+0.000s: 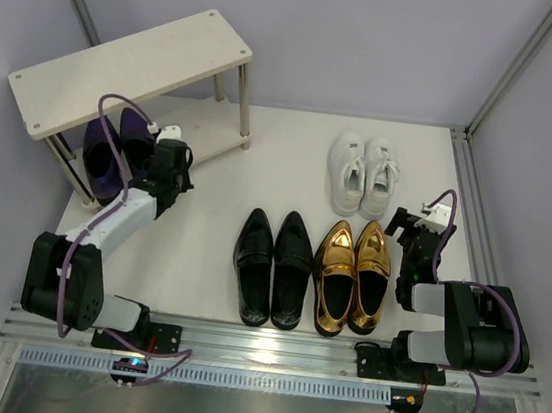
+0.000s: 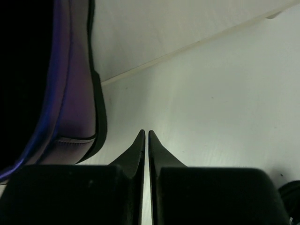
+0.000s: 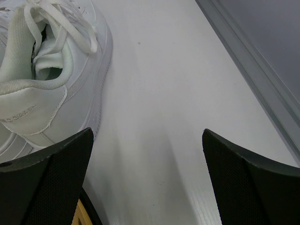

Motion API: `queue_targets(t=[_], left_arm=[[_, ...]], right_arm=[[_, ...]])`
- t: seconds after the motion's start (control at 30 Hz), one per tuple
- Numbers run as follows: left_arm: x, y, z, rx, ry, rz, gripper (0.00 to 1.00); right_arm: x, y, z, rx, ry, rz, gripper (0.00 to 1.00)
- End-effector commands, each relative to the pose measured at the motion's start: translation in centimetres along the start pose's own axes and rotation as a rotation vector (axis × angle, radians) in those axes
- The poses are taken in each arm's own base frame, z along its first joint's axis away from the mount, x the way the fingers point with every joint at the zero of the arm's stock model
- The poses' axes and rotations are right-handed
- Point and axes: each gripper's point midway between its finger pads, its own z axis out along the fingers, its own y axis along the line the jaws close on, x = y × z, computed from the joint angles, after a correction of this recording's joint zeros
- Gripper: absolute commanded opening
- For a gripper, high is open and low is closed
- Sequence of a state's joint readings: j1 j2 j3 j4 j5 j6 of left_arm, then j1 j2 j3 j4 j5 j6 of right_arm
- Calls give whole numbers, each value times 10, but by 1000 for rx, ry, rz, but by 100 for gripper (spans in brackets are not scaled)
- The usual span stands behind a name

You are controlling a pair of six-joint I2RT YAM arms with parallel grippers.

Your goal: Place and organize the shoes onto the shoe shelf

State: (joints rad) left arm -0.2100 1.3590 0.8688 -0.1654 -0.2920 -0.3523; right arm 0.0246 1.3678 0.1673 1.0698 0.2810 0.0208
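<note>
I see glossy purple pointed dress shoes [image 1: 111, 158] on the pale beige two-tier shelf [image 1: 132, 63], lower board; three pairs [image 1: 291, 269] stand off it. Left tool [image 2: 145, 136] clenched empty, right tool [image 3: 146, 133] released.

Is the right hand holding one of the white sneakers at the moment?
No, the right hand is open and empty, with a white sneaker lying just beside it.

White table [image 1: 292, 158], grey walls [image 1: 377, 38], metal corner struts [image 1: 516, 65], aluminium front rail [image 1: 268, 352].
</note>
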Motion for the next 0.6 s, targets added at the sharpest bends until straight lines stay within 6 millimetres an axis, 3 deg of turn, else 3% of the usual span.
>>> queue_targets(t=[0.0, 0.2, 0.33, 0.57], left_arm=[[1, 33, 6, -198, -17, -4, 0], [25, 44, 24, -281, 41, -7, 0], [24, 70, 16, -422, 12, -26, 0], [21, 97, 0, -533, -29, -66, 0]], right_arm=[[-28, 4, 5, -8, -97, 27, 97], [-29, 4, 6, -6, -102, 28, 97], [-28, 4, 5, -7, -97, 25, 97], [-28, 4, 5, -8, -99, 27, 97]])
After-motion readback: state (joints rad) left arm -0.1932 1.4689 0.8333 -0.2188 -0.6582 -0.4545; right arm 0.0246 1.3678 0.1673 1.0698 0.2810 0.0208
